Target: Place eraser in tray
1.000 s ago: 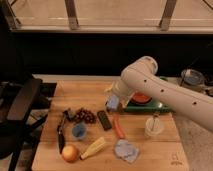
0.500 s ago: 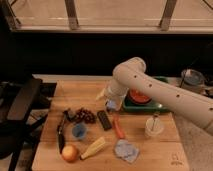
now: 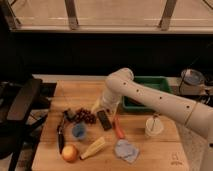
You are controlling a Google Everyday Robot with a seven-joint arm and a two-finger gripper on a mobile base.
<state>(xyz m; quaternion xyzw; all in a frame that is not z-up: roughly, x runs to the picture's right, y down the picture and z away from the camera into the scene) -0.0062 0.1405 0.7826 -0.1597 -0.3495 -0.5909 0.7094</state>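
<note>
Finds the eraser [image 3: 105,121] just at 5 o'clock of the gripper [image 3: 98,107], jaws apart (long axis 11-to-5), tray [image 3: 156,82] at 2 o'clock.

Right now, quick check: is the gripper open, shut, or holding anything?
Gripper: open, holding nothing, low over the wooden board, right by the eraser, which lies flat on it.

Wooden table [image 3: 82,93]: eraser [image 3: 104,120], carrot [image 3: 118,130], corn [image 3: 93,148], perhaps grapes [image 3: 86,116].

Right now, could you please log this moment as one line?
gripper: at eraser's far end, fingers open | eraser: on board, not held | tray: without eraser
</note>
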